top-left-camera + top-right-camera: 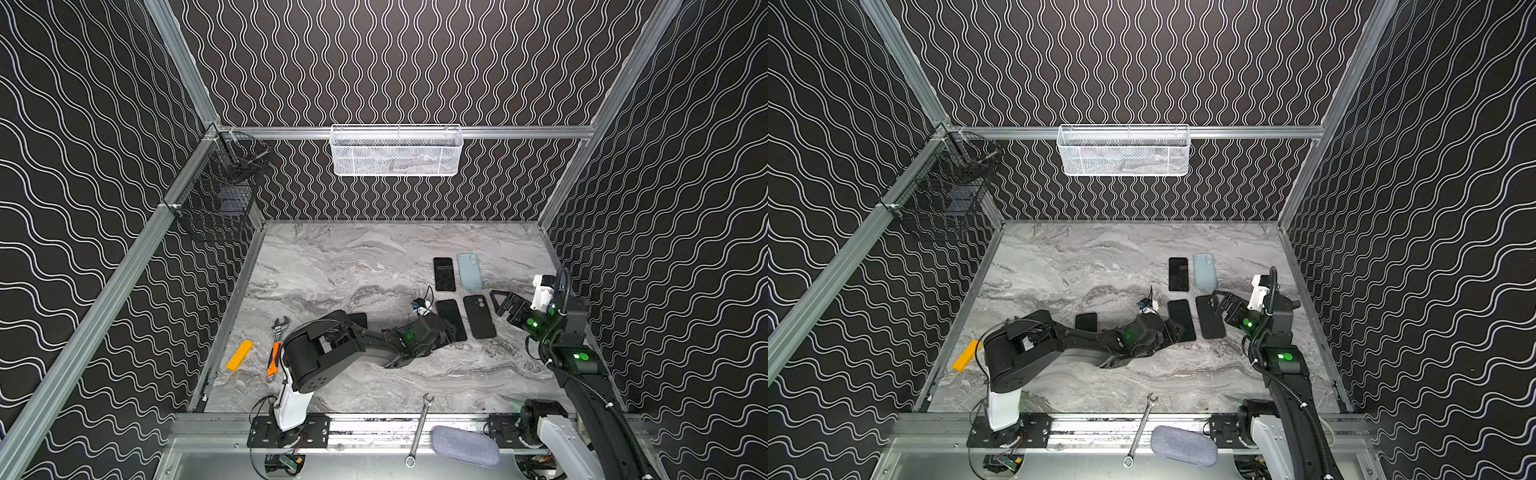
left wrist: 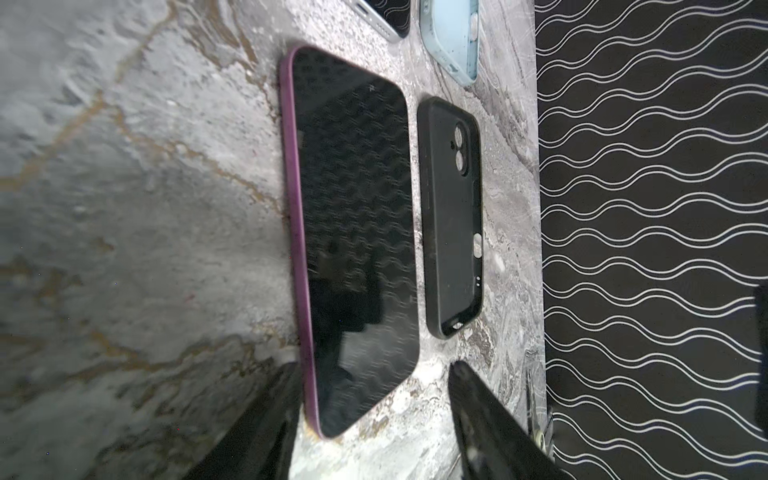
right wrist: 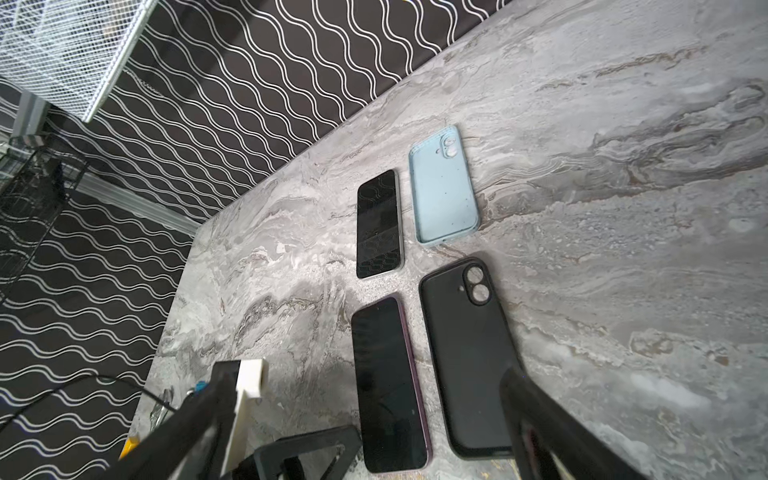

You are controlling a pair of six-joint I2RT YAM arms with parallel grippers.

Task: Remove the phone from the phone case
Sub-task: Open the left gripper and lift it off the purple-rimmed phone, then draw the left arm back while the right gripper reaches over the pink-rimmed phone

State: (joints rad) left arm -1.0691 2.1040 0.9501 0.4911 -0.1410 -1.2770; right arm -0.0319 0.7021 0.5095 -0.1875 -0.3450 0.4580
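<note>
The purple phone (image 2: pixel 353 232) lies bare beside the black case (image 2: pixel 451 216) — extraction looks done. Left gripper (image 2: pixel 374 374) and right gripper (image 1: pixel 507 306) gape empty.

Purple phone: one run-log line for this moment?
purple phone: flat on table, uncased | black case: empty, beside it | left jaws: open around phone end | right jaws: open

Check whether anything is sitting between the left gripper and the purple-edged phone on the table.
Nothing visible is. The left gripper is open with one end of the purple-edged phone lying flat between its fingers. The empty black case lies beside the phone, apart from it, clear of that gap.
</note>
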